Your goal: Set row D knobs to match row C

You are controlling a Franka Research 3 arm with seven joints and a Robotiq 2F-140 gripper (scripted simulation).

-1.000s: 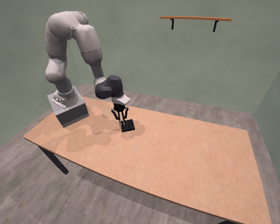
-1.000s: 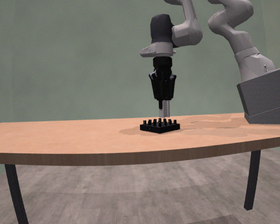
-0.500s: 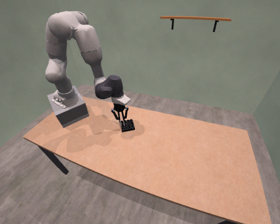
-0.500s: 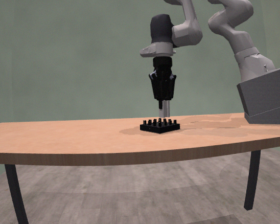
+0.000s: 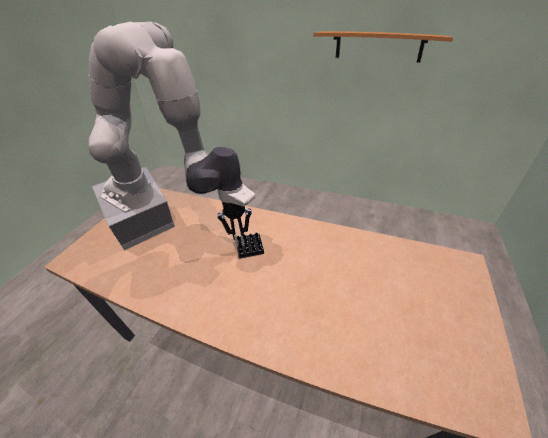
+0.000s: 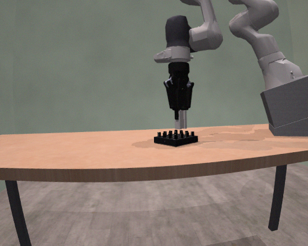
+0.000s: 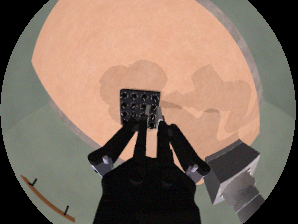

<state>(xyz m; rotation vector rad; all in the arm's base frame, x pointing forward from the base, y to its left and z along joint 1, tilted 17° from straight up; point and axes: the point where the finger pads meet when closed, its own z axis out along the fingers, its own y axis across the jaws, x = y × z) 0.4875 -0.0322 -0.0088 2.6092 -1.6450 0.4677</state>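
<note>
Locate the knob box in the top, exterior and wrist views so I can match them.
Top: knob box left of centre on the table, under the tool.
Exterior: knob box at centre, on the table's far part, below the tool.
Wrist: knob box at centre, just beyond the fingertips.
Shared landmark: the arm's grey pedestal, seen in all three views.
</note>
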